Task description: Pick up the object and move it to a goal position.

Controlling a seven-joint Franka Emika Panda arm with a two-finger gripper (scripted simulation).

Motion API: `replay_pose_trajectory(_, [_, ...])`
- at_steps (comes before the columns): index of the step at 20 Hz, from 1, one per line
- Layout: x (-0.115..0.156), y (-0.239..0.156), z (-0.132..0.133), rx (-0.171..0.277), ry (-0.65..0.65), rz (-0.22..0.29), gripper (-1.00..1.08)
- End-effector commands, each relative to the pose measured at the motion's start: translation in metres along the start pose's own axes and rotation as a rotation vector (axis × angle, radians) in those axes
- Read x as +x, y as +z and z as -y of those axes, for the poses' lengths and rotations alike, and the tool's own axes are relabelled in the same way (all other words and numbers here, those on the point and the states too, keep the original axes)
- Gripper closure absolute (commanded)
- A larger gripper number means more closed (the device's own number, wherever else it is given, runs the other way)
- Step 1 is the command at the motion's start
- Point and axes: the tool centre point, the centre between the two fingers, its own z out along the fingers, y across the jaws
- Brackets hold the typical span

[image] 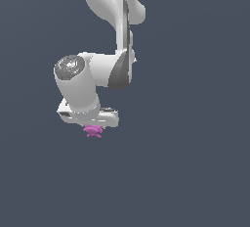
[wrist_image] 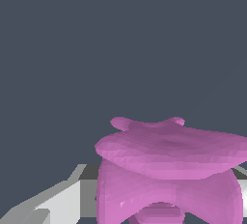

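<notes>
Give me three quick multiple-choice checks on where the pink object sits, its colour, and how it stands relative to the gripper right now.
1. In the exterior view, where is the object relative to the gripper?
A. Far off toward that view's right edge
B. Directly beneath it, at its underside
C. Above the arm's elbow

2. What colour is the object?
A. Magenta-pink
B. Green
C. Yellow

3. How does the object stand relative to the gripper?
A. Lying well apart from it
B. Right up against it, filling much of the wrist view
C. Out of sight in both views

Answers:
1. B, the pink lump pokes out just under the white gripper body.
2. A, both views show it magenta-pink.
3. B, the wrist view shows it very near with grey-white gripper parts beside it; whether the gripper is closed on it cannot be told.
</notes>
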Motion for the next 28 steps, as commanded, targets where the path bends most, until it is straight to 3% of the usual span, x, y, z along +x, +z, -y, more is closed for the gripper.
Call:
replay_pose_trajectory(1, [0.003,-0.028,-0.003,0.000,0.000,0.000,1.08])
replay_pose_trajectory(15, [0.023,-0.173,-0.016,0.000,0.000,0.000,1.08])
replay_pose_trajectory(28, [0.034,-0.225,-0.021,0.000,0.000,0.000,1.08])
